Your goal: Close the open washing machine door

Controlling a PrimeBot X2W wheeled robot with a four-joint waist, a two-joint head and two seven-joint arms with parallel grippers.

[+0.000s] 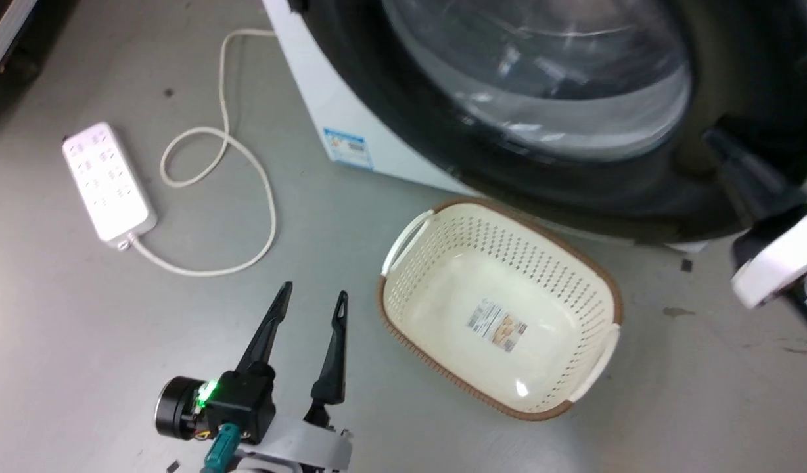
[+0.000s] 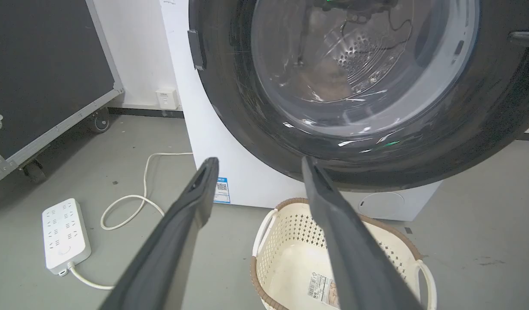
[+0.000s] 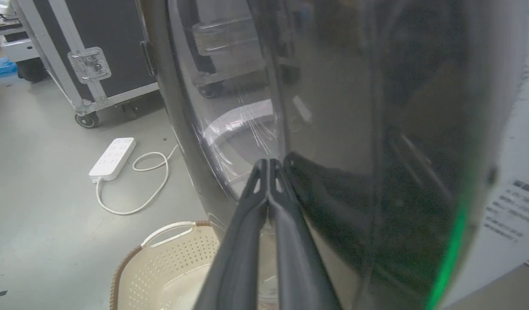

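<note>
Found the door [image 1: 541, 85] filling the head view's upper right, black rim around bulging glass, swung across the front of the washer [image 1: 324, 98]; could not tell whether fully latched. Made out the steel drum [image 2: 359, 56] through the glass in the left wrist view. Saw the right gripper [image 3: 269, 162] with fingers pressed together, holding nothing, tips right up against the door's glossy dark face near its right edge. Saw the left gripper [image 1: 313, 292] low at the head view's lower left, over the floor [image 1: 311, 217], fingers spread apart with nothing between them, well clear of the door and pointing toward it. Noted a cream basket [image 1: 436, 263] on the floor just below the door, between the two grippers, a label [image 1: 497, 324] on its bottom. Noted a white power strip [image 1: 108, 180] to the left, its cord [image 1: 246, 151] looping back toward the washer. Caught a black wheeled case [image 2: 45, 64] left of the washer.
</note>
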